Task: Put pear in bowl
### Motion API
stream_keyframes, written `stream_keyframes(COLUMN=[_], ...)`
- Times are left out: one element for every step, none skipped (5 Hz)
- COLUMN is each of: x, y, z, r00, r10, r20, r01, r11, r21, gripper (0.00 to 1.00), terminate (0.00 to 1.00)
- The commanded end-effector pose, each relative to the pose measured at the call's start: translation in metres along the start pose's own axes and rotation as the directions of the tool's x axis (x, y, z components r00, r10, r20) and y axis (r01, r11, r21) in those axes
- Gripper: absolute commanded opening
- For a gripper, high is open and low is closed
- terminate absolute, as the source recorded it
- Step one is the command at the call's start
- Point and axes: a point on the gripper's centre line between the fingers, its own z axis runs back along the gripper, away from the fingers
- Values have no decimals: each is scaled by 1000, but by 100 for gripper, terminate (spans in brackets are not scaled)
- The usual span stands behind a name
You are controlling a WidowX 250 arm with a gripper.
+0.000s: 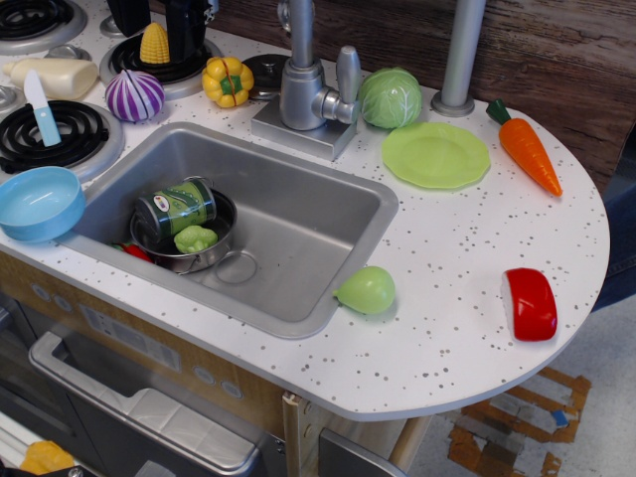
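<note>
The pear point(367, 290) is pale green and smooth. It lies on its side on the speckled counter, just off the sink's front right corner, tapered end pointing left. The light-blue bowl point(40, 204) is empty and sits at the far left edge, between the sink and a stove burner. Dark parts of my arm and gripper point(187, 30) show at the top edge over the back burner, far from both pear and bowl. They are cut off by the frame, so I cannot tell how the jaws stand.
The sink point(298, 224) holds a metal pot point(214, 248) with a green can and a lumpy green vegetable. A cabbage point(390, 97), lime plate point(435, 155), carrot point(527, 149) and red piece point(530, 303) lie on the counter. A faucet point(303, 84), corn, pepper and onion stand behind.
</note>
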Motion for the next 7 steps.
stream_keyframes(x=[0,-1,-1,-4,-8,-12,-17], y=[0,-30,-79,-129,-171,-208,-221], z=[0,18,31,32,29,19,7], r00=[1000,998,996,992,991,989,982], r10=[0,55,58,84,96,104,135], r20=[0,23,60,92,97,106,129], r01=[0,-55,-58,-82,-91,-96,-125], r11=[1000,998,998,996,995,992,989], r21=[0,8,0,-25,-51,-79,-81], gripper=[100,100,100,100,100,100,100], terminate=[0,0,0,0,0,0,0])
